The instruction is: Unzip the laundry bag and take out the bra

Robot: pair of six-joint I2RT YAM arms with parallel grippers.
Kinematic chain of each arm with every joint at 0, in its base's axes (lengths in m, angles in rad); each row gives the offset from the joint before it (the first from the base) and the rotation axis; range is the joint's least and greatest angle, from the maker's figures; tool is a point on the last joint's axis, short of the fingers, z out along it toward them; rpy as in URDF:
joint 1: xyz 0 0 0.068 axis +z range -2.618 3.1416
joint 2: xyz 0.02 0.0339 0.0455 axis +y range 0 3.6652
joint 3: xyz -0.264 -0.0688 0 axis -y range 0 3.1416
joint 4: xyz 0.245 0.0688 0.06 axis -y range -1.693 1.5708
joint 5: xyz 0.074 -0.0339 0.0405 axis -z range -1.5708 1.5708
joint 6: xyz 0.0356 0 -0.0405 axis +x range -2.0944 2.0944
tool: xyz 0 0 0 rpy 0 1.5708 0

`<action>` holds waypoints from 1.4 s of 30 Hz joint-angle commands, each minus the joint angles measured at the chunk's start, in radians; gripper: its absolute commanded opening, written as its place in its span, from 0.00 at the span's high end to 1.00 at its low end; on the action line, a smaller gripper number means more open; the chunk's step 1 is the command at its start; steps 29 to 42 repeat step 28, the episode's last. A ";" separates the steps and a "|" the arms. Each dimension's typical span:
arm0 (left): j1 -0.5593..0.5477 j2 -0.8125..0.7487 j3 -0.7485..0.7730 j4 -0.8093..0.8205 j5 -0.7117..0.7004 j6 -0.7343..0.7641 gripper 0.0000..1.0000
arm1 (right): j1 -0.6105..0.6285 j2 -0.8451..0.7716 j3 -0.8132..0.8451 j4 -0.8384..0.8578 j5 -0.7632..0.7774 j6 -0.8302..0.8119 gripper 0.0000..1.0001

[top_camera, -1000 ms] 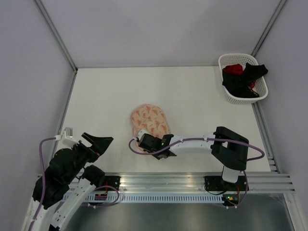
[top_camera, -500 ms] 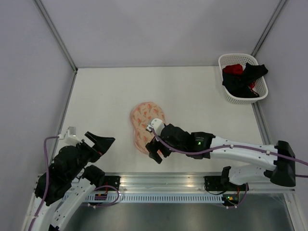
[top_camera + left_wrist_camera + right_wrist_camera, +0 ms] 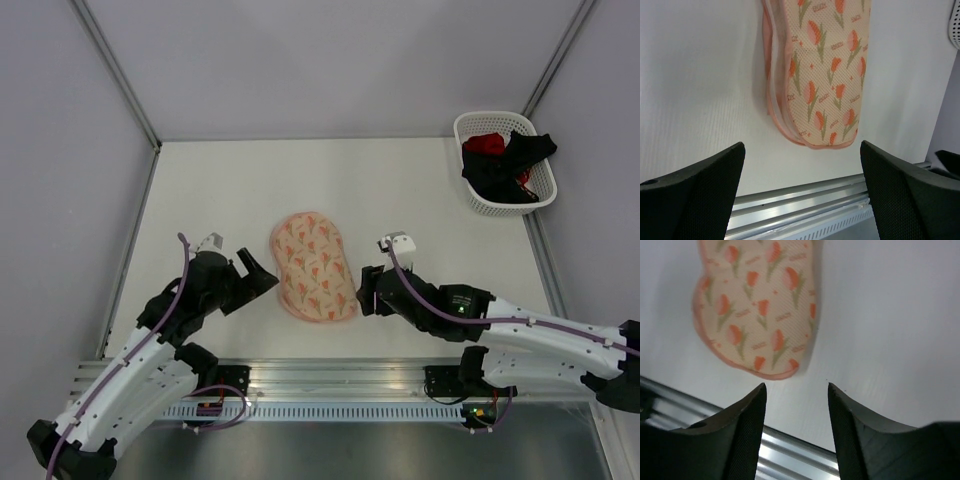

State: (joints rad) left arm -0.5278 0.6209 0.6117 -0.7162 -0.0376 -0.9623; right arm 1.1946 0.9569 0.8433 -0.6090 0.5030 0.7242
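The laundry bag (image 3: 313, 266) lies flat and closed on the white table, with its orange and green tulip print facing up. It also shows in the left wrist view (image 3: 825, 75) and in the right wrist view (image 3: 757, 305). My left gripper (image 3: 260, 276) is open and empty, just left of the bag's near half (image 3: 801, 145). My right gripper (image 3: 366, 290) is open and empty, just right of the bag's near end (image 3: 796, 386). Neither gripper touches the bag. The bra is hidden from view.
A white lattice basket (image 3: 470, 125) with black and red garments stands at the far right corner. The aluminium rail (image 3: 400, 375) runs along the near table edge, close below both grippers. Grey walls enclose the table.
My right gripper has moved off the bag's near end to its right side. My left arm has moved right from the near left corner to the bag's left side.
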 commanded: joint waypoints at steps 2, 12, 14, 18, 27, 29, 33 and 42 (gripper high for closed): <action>0.002 0.000 -0.026 0.121 0.033 0.051 0.00 | -0.075 0.121 -0.099 0.001 0.020 0.182 0.58; 0.002 -0.071 -0.101 0.164 0.094 0.105 0.00 | -0.081 -0.251 -0.199 0.201 -0.009 0.101 0.02; 0.002 -0.098 -0.110 0.167 0.110 0.103 0.00 | -0.081 -0.289 -0.178 0.146 -0.020 0.092 0.02; 0.002 -0.145 -0.121 0.166 0.130 0.100 0.00 | -0.081 -0.254 -0.119 0.062 -0.063 0.098 0.02; 0.002 -0.159 -0.119 0.166 0.156 0.111 0.00 | -0.081 -0.241 -0.109 0.101 -0.090 0.080 0.02; 0.002 -0.156 -0.119 0.166 0.157 0.114 0.00 | -0.081 -0.241 -0.101 0.095 -0.078 0.086 0.02; 0.002 -0.156 -0.119 0.166 0.157 0.114 0.00 | -0.081 -0.241 -0.101 0.095 -0.078 0.086 0.02; 0.002 -0.156 -0.119 0.166 0.157 0.114 0.00 | -0.081 -0.241 -0.101 0.095 -0.078 0.086 0.02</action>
